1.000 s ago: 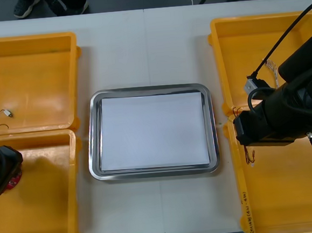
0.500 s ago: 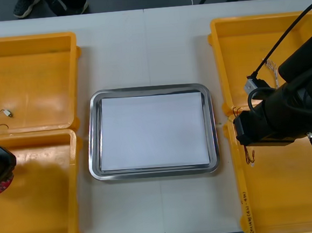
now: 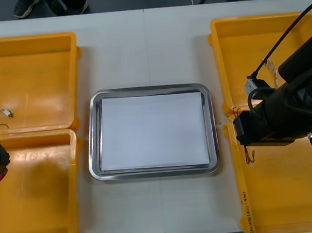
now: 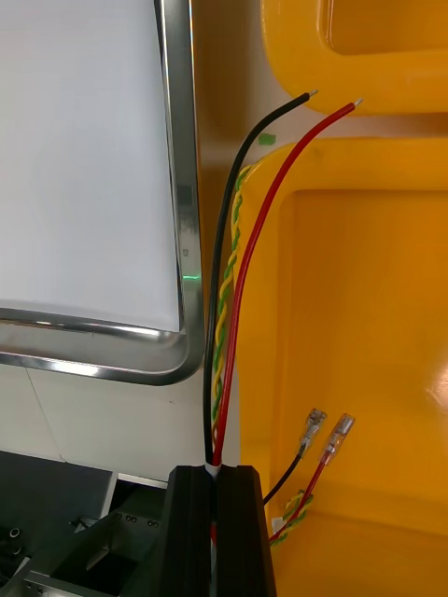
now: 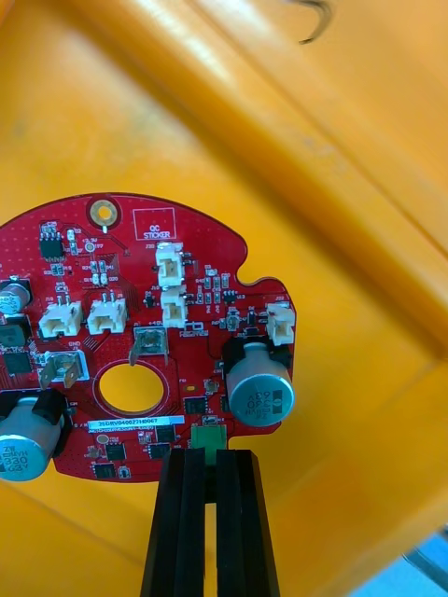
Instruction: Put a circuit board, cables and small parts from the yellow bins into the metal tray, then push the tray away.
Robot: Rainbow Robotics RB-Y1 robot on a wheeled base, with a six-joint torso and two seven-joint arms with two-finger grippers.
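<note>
Left hand (image 5: 210,459), pinching the red circuit board (image 5: 140,317) by its edge, is sliding further left over the near left bin (image 3: 44,211), probably lifting out. Right hand (image 4: 217,474) is sitting still, clamping the cables (image 4: 227,308) beside the metal tray (image 3: 92,148), which is waiting unloaded.

Bright even light, glare on metal tray (image 3: 92,154) rim — soft shadow in yellow bin (image 3: 44,211)
</note>
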